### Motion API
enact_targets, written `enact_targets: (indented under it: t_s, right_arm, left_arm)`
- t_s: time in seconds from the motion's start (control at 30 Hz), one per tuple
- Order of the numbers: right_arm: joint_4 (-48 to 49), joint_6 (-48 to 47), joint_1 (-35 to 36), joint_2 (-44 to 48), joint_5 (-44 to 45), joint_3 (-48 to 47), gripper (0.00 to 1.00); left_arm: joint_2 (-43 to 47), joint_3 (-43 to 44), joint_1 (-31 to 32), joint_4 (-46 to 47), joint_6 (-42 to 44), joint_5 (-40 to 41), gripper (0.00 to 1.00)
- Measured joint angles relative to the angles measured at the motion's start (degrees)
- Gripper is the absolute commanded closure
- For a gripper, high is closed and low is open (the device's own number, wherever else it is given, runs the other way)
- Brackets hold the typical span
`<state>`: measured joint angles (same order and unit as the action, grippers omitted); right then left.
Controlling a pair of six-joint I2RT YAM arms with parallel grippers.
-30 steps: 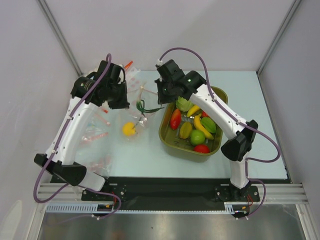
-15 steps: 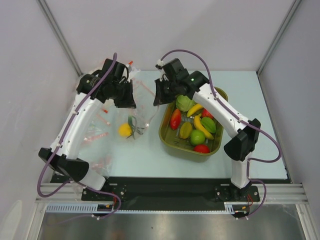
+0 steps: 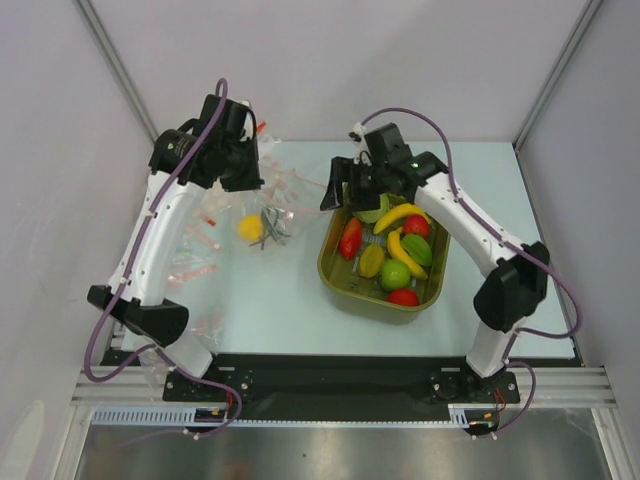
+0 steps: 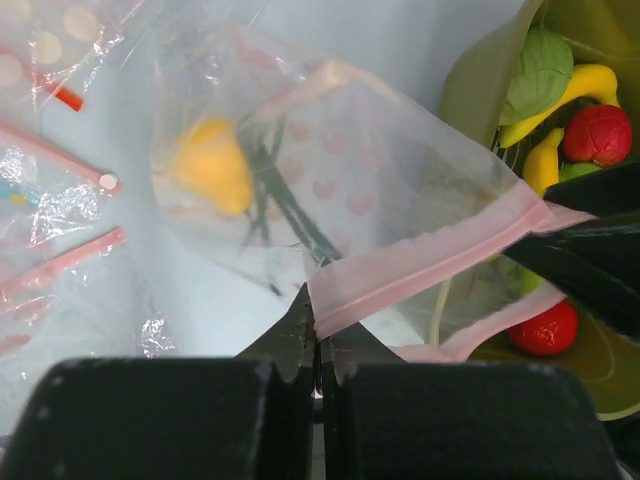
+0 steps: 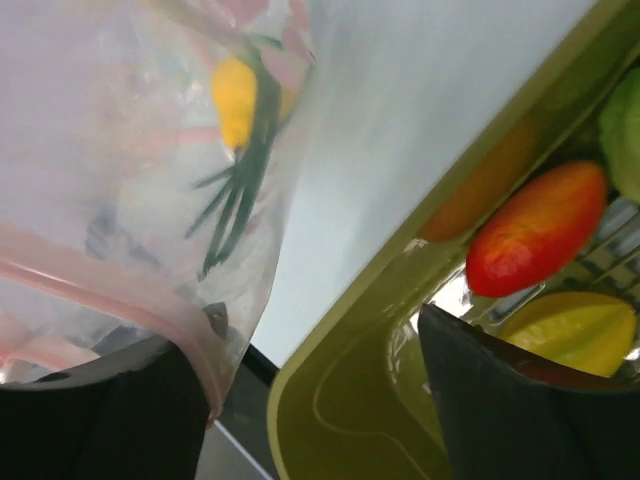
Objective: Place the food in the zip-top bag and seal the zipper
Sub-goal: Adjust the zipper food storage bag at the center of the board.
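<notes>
The clear zip-top bag (image 4: 400, 150) hangs from my left gripper (image 4: 320, 335), which is shut on one end of its pink zipper (image 4: 430, 258). Inside the bag lie a yellow lemon (image 4: 210, 165) and a dark green stem. From above, the left gripper (image 3: 245, 175) holds the bag (image 3: 272, 205) over the table's back left. My right gripper (image 3: 336, 193) is open at the tub's back-left corner. In its wrist view the right gripper (image 5: 310, 335) stands wide, and the bag's pink strip (image 5: 120, 290) drapes over one finger (image 5: 100, 420). Banana (image 3: 402, 214), green apple (image 3: 394, 273) and tomato (image 3: 404, 296) lie in the tub.
The olive-green tub (image 3: 335, 268) sits right of centre, holding several more toy foods. Other clear bags with pastel dots and pink strips (image 3: 195, 255) lie along the left side under the left arm. Angled cage walls close in both back corners.
My right gripper has opened and swung right to the tub's corner. The left gripper has drawn the bag back and left, carrying the lemon with it.
</notes>
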<state>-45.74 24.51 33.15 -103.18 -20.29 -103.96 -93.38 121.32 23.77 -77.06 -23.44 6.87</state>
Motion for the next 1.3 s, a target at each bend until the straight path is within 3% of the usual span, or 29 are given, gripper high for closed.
enact_targets:
  t_s: [0.17,0.37,0.67,0.87,1.0,1.17,1.3]
  right_arm:
    - [8.81,2.4,-6.03,11.13,-1.68,13.18,0.12]
    - [11.39,2.89,-11.47,14.78,1.77,17.33,0.08]
    - [13.57,2.93,-11.87,10.73,4.39,18.53,0.01]
    - [21.2,1.7,-11.32,10.82,-7.67,18.99,0.0]
    - [21.11,-0.2,-7.91,8.52,-15.52,13.2,0.0]
    - [24.39,1.53,-4.9,8.39,-18.97,11.78,0.0]
    - [26.38,4.13,-8.37,10.1,-16.61,14.82,0.0]
  left_arm:
    - [0.57,-7.39,0.5,4.31,0.07,-3.08,1.0]
    - [0.72,-16.55,0.66,10.97,0.09,-7.54,1.0]
    - [-2.08,-11.32,1.25,10.71,0.74,-5.75,1.0]
    - [-2.36,-10.38,-1.07,8.61,1.09,-1.95,1.0]
    - [-2.58,-9.31,-2.21,7.56,1.68,-0.74,1.0]
    - [-2.47,-5.44,-2.12,6.43,3.06,5.2,1.0]
    - [-2.16,-5.31,-2.16,5.31,4.2,11.02,0.99]
